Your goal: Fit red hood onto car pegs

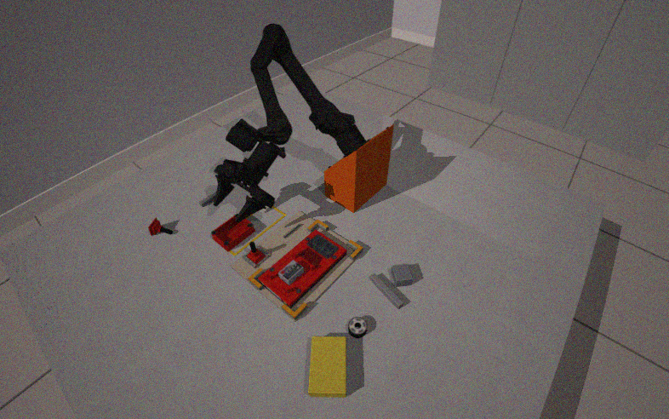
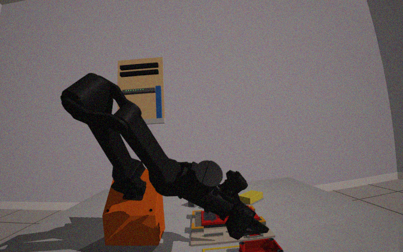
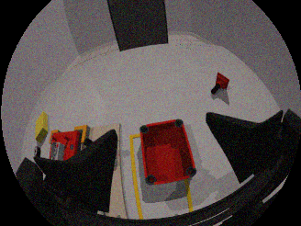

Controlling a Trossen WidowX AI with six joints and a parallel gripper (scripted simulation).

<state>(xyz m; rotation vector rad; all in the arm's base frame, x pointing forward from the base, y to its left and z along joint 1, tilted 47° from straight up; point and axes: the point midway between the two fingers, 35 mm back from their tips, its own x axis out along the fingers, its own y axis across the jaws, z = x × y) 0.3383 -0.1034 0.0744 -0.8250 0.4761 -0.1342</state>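
The red hood point(image 1: 232, 232) point(image 2: 260, 246) point(image 3: 167, 152) lies on the table inside a yellow outlined rectangle point(image 1: 277, 210) point(image 3: 136, 178), hollow side up, with a dark hole at each corner. My gripper point(image 1: 236, 202) point(image 2: 251, 233) point(image 3: 161, 124) is open and empty. It is tilted just above the hood, with one finger on each side of it. The red chassis point(image 1: 316, 259) point(image 2: 212, 220) point(image 3: 62, 142) sits in the yellow-cornered jig point(image 1: 294, 311) to the right of the hood, with the grey engine block point(image 1: 290, 272) on its deck. The pegs are too small to make out.
A small red knobbed part point(image 1: 255, 254) stands between hood and jig. Another small red piece point(image 1: 155, 226) point(image 3: 222, 80) lies to the left. The orange arm base point(image 1: 360, 170) point(image 2: 134, 213) stands behind. Grey blocks point(image 1: 405, 274), a wheel point(image 1: 357, 325) and a yellow block point(image 1: 328, 365) point(image 2: 251, 195) lie beyond the jig.
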